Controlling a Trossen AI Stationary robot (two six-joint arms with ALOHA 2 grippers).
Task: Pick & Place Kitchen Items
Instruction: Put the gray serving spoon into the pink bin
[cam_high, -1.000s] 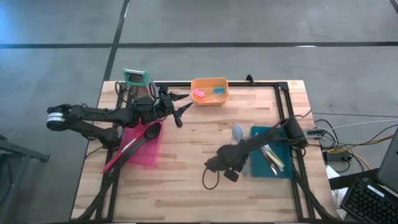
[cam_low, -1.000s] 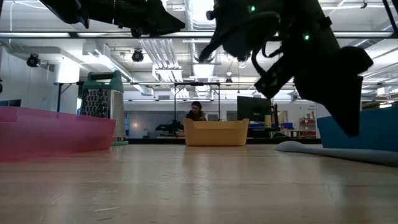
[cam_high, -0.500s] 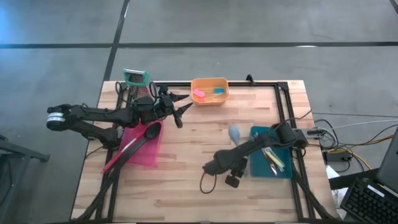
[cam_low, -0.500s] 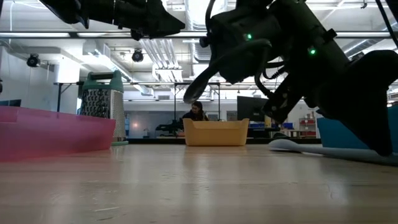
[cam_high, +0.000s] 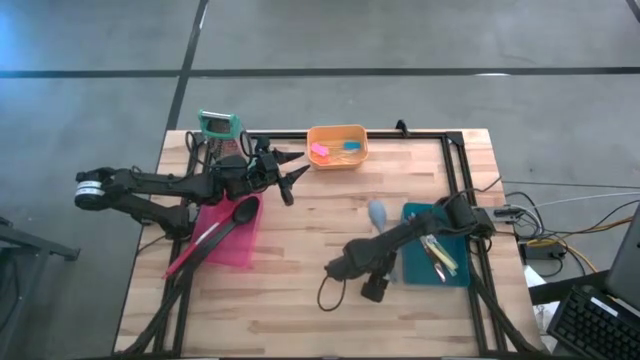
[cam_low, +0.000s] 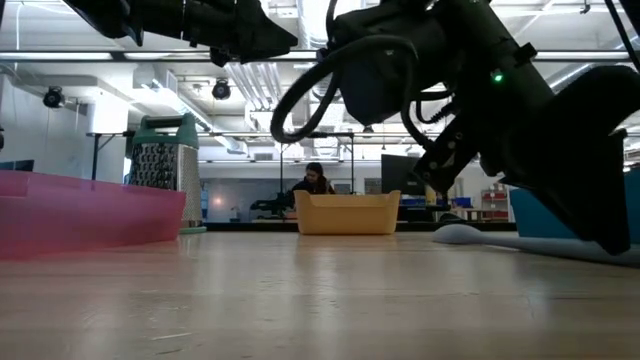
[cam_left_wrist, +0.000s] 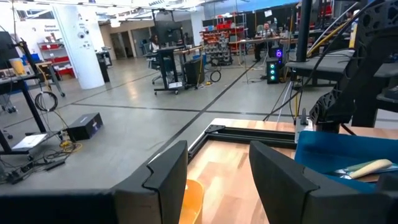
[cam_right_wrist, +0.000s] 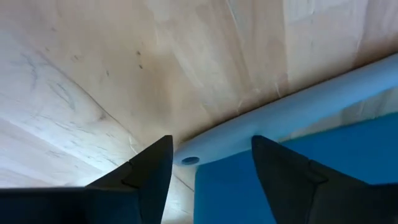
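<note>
Wooden plank surface (cam_high: 300, 290), black frame along its edges. Directly on it: grater (cam_high: 219, 127) at 11 o'clock, orange tub (cam_high: 337, 146) at 12, pink tray (cam_high: 232, 238) at 9, blue tray (cam_high: 440, 260) at 3. Pale-blue spoon (cam_high: 379, 214) lies on the wood just left of the blue tray, handle end touching the tray's edge.

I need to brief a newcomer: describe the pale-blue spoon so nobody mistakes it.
Find the blue tray on the table's right side. Along its left edge lies the pale-blue spoon, bowl toward the orange tub, handle end between the right gripper fingers. Unlike the tray's yellowish cutlery, it lies on bare wood.
</note>
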